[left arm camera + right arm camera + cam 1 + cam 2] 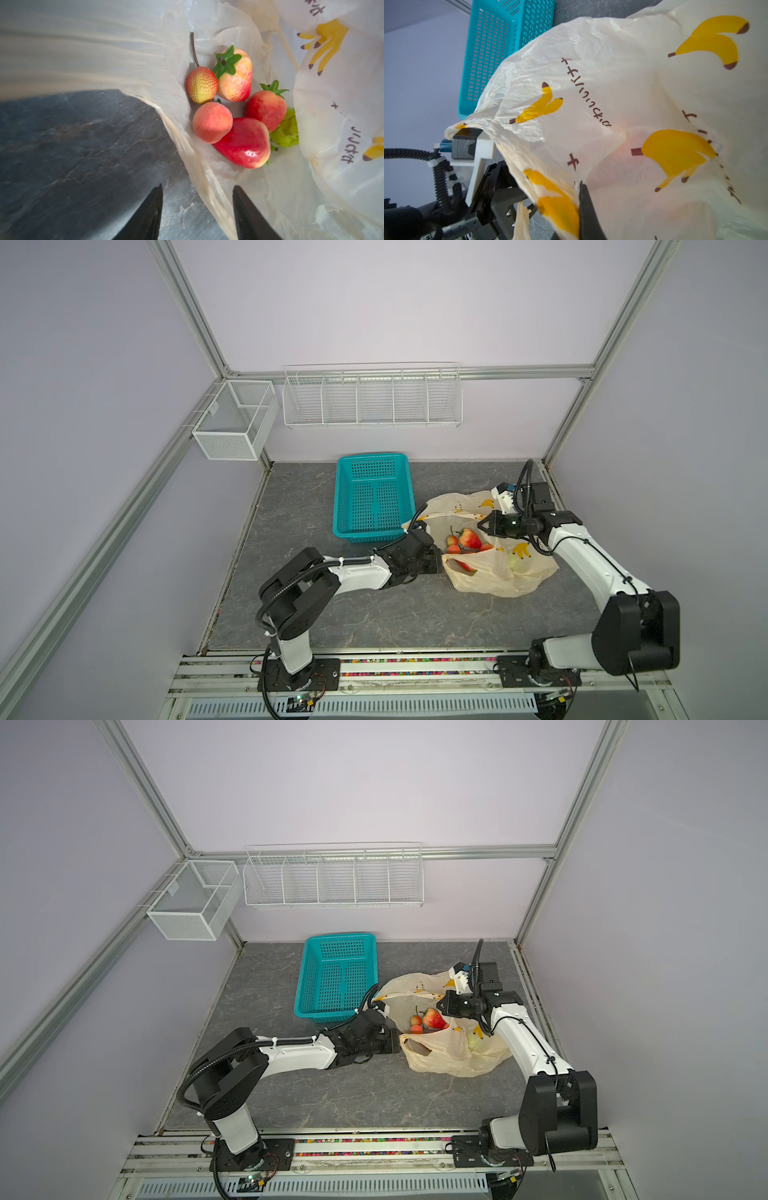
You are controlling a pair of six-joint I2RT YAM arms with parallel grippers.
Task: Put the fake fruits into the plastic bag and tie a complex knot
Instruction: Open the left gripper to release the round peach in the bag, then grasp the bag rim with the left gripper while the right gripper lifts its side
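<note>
Plastic bag point(612, 83) printed with yellow bananas point(679, 153) carries dark lettering point(572, 73), illegible here.

The table point(374, 614) lies bare along its front edge. Farther back, the teal basket point(374, 497) stands just beside the plastic bag point(498, 580). The bag's mouth gapes upward, hemmed by the left end effector point(437, 561) and right end effector point(481, 526) at its rim.

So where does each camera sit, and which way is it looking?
Both top views: high behind the arms, looking down on table, basket, bag; both arms show.
Left wrist: on left arm, looking into bag at fruits; own fingers.
Right wrist: on right arm, facing bag's outside; one finger, left arm.
All share the bag.
</note>
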